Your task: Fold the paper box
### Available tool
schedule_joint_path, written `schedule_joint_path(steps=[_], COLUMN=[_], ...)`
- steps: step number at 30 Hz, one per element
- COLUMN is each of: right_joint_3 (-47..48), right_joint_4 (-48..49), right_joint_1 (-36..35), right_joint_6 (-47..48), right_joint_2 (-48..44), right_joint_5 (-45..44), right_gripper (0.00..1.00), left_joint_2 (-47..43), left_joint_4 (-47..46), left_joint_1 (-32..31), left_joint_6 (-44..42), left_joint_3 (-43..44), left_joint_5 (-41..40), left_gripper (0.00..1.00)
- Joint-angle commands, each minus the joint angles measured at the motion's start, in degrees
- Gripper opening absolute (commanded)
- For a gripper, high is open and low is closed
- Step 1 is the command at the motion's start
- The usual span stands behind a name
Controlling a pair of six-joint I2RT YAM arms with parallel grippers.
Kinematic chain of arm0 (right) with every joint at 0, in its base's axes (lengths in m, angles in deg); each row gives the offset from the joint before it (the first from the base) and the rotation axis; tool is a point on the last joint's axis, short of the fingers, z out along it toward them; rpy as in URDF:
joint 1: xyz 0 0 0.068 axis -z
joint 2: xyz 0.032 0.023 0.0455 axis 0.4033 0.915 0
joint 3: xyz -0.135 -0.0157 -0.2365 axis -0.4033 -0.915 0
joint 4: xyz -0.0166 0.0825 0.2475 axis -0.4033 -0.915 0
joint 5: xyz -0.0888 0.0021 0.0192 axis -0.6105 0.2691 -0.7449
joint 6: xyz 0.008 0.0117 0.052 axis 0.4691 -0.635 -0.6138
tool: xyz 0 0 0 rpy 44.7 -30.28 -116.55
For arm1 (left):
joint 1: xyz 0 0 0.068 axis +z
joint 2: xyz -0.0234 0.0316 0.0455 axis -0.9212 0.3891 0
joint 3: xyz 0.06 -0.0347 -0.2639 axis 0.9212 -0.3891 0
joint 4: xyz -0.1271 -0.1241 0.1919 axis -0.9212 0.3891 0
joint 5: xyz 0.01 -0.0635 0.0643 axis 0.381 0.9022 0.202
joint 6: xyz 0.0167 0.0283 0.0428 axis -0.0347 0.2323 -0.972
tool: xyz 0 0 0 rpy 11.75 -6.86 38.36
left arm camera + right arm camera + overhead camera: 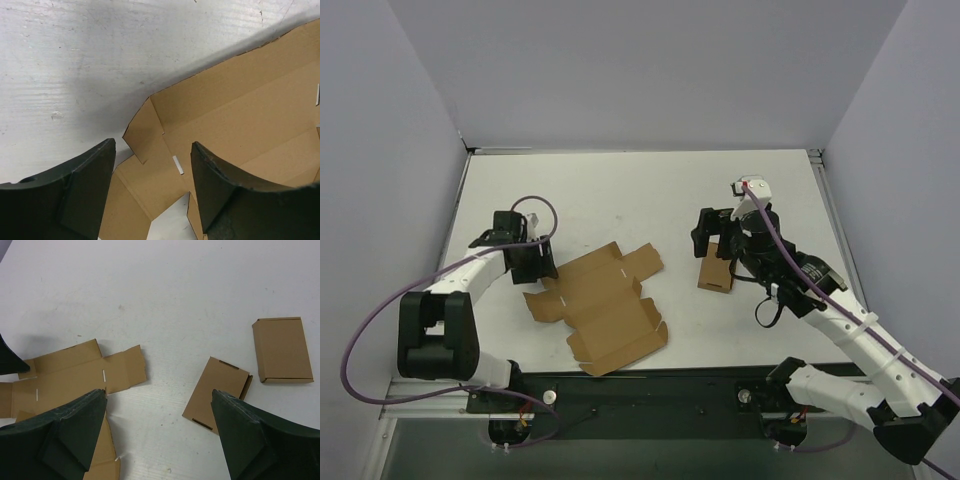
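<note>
Black left hand [151, 152] of mine is hanging with fingers apart over the left-edge flap of the paper box [605, 305], that box is lying unfolded on the white bench [620, 190] between my arms, my right hand [159, 396] is gaping wide above a small folded box [217, 392], a second small box [284, 350] is lying just beside it

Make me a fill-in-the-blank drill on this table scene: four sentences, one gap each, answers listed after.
1. The paper box lying unfolded on the table is made of ___ cardboard.
2. The right wrist view shows ___ small boxes beside it.
3. The left gripper and the right gripper both have their jaws ___.
4. In the top view, the left gripper is at the paper box's ___ end.

Missing words: brown; two; open; left.
</note>
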Motion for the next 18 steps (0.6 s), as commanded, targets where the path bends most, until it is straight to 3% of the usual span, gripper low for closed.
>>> schedule_joint_path(steps=[1,7,11,15,18], right_joint_3=[0.3,0.3,0.1,0.0,0.6], right_joint_4=[1.4,1.4,1.2,1.0,0.2], right_joint_1=[-0.4,-0.4,-0.3,-0.3,-0.4], right_joint_6=[0.3,0.6,0.8,1.5,2.7], right_joint_2=[-1.4,-1.6,-0.9,0.0,1.3], right_joint_5=[-1.3,0.3,1.7,4.3,8.9], right_gripper=[0.89,0.90,0.90,0.90,0.90], left_joint_2=[2.0,6.0,7.1,4.6,0.6], left_joint_4=[-1.0,-1.2,-1.9,-2.6,-4.1], left_joint_1=[0.3,0.0,-0.9,-3.7,-7.7], left_joint_6=[-0.9,-1.7,-2.5,-4.4,-6.8], left_joint_3=[2.4,4.4,4.7,4.5,4.1], left_joint_5=[2.1,3.5,6.4,6.6,6.6], left_gripper=[0.67,0.51,0.31,0.04,0.00])
